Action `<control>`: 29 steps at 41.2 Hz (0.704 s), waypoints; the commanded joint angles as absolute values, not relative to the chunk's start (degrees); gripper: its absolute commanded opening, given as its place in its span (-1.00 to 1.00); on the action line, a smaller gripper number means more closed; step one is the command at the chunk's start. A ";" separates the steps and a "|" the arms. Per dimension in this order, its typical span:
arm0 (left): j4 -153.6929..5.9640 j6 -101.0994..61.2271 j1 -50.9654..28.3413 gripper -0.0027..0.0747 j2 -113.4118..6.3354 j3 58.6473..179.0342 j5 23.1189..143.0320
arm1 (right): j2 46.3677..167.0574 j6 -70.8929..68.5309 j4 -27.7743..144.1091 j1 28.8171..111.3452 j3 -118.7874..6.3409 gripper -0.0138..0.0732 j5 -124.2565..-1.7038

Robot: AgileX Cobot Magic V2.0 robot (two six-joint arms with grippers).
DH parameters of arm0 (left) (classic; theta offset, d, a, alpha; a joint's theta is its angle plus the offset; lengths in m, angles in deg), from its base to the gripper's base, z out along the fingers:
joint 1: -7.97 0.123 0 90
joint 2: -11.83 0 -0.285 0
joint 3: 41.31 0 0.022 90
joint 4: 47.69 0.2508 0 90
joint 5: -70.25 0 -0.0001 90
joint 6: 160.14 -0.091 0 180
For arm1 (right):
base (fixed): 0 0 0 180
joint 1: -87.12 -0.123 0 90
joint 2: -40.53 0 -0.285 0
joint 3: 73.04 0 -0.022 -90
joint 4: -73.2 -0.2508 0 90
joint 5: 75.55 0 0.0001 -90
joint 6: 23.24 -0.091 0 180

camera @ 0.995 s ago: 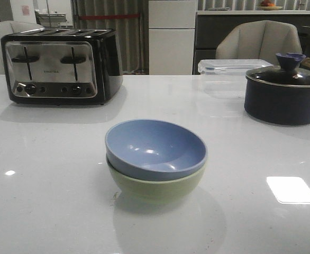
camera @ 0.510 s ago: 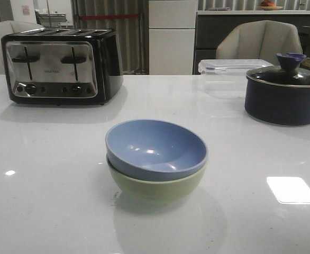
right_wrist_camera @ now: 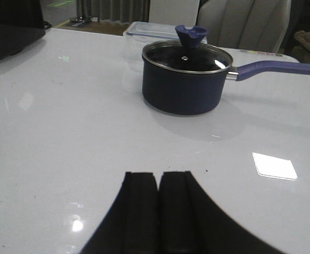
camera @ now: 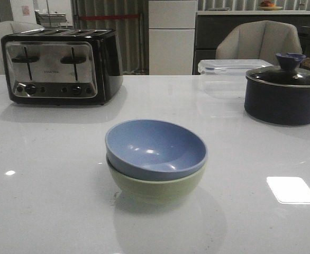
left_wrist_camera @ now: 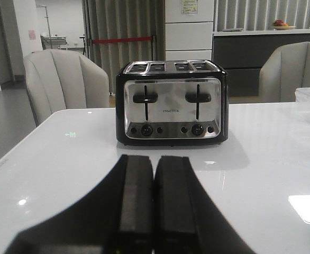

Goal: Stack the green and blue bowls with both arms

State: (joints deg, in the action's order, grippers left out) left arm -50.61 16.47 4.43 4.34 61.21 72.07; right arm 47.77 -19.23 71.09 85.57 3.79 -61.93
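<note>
Dusty blue round matte bowl [camera: 155, 148] nested inside pale sage green round matte bowl [camera: 156, 186], both upright at the near middle of the glossy white surface [camera: 49, 159]. Left end effector [left_wrist_camera: 154, 203]: fingers pressed together, holding nothing. Right end effector [right_wrist_camera: 158, 209]: likewise together, bare. Farther back: chrome-and-black four-slot toaster [camera: 60, 66] at left; dark navy glass-lidded pot [camera: 284, 95] and clear plastic box [camera: 229, 74] at right.

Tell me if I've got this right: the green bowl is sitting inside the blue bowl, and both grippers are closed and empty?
Not quite. The front view shows the blue bowl nested inside the green bowl. The rest holds: the left gripper and right gripper are shut and empty.
</note>
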 commanded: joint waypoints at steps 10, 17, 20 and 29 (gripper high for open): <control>-50.70 16.98 4.32 -0.68 5.29 60.85 66.63 | 46.63 -19.00 71.61 86.37 5.47 -0.60 -74.99; -50.70 16.98 4.32 -0.68 5.29 60.85 66.63 | 46.63 -19.00 71.61 86.37 5.47 -0.60 -75.21; -50.70 16.98 4.32 -0.68 5.29 60.85 66.63 | 46.63 -19.07 71.00 86.37 5.52 -0.60 -76.24; -50.70 16.98 4.32 -0.68 5.29 60.85 66.63 | 46.63 -27.01 73.20 86.37 5.52 -0.60 -78.87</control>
State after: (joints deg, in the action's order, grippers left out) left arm -50.61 16.47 4.43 4.34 61.21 72.07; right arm 47.75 -24.16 71.34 86.09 5.80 -72.32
